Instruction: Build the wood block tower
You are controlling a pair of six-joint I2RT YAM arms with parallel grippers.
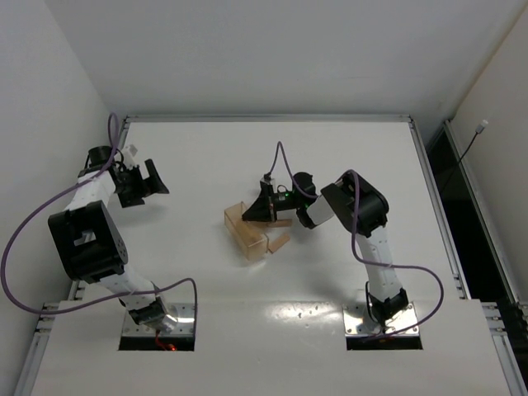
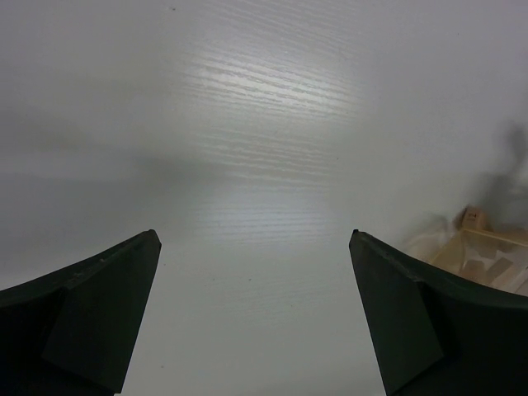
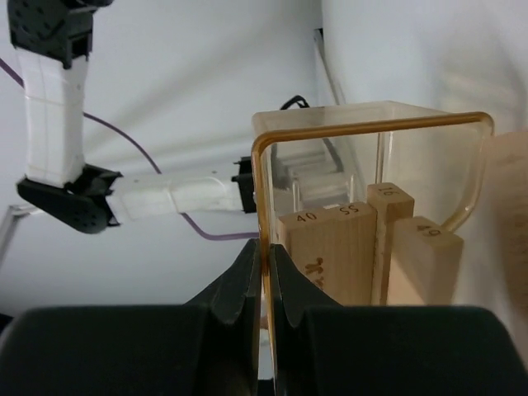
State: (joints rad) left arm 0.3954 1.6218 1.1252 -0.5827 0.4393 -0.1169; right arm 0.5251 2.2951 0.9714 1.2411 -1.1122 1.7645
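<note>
Loose block: one loose block [image 1: 280,242] lies flat and slanted on the table [image 1: 346,148], just right of the tray's near end; whether it touches the tray cannot be told.
Tray: the translucent orange-tan tray [image 1: 246,241] sits near the table's middle, left of the right arm.
Wood blocks: several wood blocks [image 3: 326,247] are packed side by side inside the tray, and their ends read 40, 55, 10 and 40 in the right wrist view.
Right gripper: the right gripper [image 3: 264,276] is clenched on the tray, pinching its thin wall between both fingers at the far right side.
Left gripper: the left gripper [image 2: 254,239] is at the far left, well apart from the tray, with its fingers spread wide and grasping nothing over bare table.
</note>
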